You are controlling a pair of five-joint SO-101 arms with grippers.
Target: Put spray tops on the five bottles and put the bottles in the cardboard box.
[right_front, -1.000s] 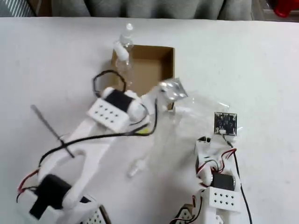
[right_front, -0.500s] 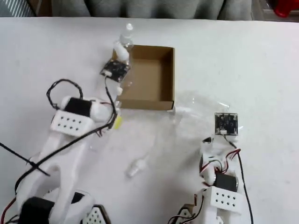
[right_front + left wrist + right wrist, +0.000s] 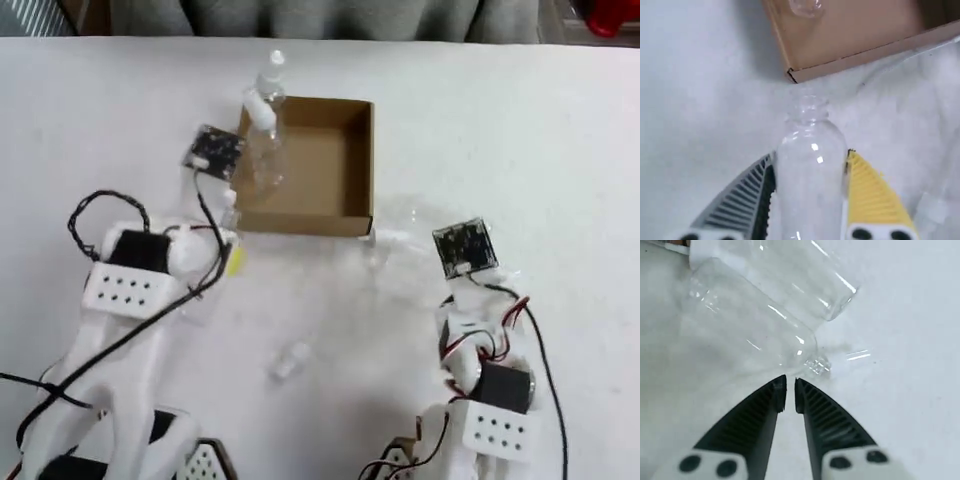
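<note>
My left gripper (image 3: 810, 180) is shut on a clear bottle (image 3: 810, 165) whose open neck has no top and points at the cardboard box's near left corner (image 3: 790, 75). From above, this gripper (image 3: 228, 250) sits just outside that corner of the box (image 3: 345, 220). A clear bottle with a white spray top (image 3: 262, 110) leans over the box's left wall. One loose spray top (image 3: 290, 360) lies on the table. My right gripper (image 3: 789, 385) is shut on nothing, tips close to the neck of a lying clear bottle (image 3: 745, 325); a second bottle (image 3: 800, 280) lies beyond it.
The right arm (image 3: 480, 360) stands at the near right, its camera board (image 3: 465, 245) beside the lying clear bottles (image 3: 400, 225). White table stretches left and behind the box. Loose black cables (image 3: 100, 210) loop above the left arm.
The left arm swung left with its bottle, from over the box's near right corner to outside its near left corner. The right arm shifted slightly toward the lying bottles.
</note>
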